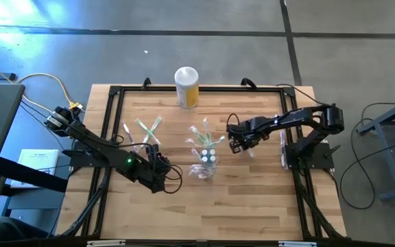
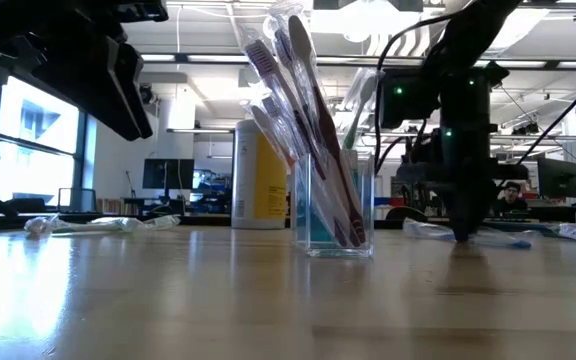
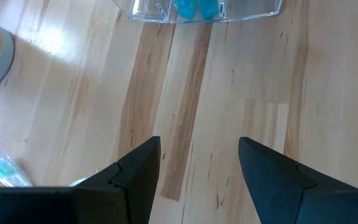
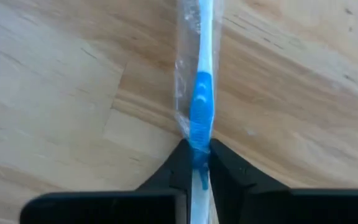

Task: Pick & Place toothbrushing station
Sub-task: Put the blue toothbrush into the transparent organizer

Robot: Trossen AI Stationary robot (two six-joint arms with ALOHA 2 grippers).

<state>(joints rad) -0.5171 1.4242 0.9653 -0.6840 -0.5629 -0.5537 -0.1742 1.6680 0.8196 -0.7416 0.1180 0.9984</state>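
Your right gripper (image 4: 194,163) is down on the wooden table (image 1: 252,206), its two dark fingers (image 4: 173,168) pressed together on a wrapped toothbrush with a blue grip (image 4: 201,115). The white handle runs straight out ahead of the fingertips in its clear wrapper, lying flat on the boards. In the overhead view that same gripper (image 1: 237,144) sits just beside the clear plastic cup (image 1: 208,156), which stands off its fingertips toward the table's middle.

The cup (image 2: 333,205) is upright and already holds a bundle of wrapped toothbrushes (image 2: 303,100), leaning to one side with their heads up.

Your left gripper (image 1: 162,168) hovers on the cup's other side, near it but apart. Its fingers (image 3: 138,177) are spread with bare wood between them, gripping nothing; the cup's base (image 3: 204,9) lies ahead of them.

Loose wrapped toothbrushes (image 1: 146,130) lie scattered on the table beyond the left gripper, and more (image 1: 282,145) lie beside the right arm, behind its gripper. The white-lidded yellow canister (image 1: 186,86) stands at the table's far edge, well apart from both grippers.
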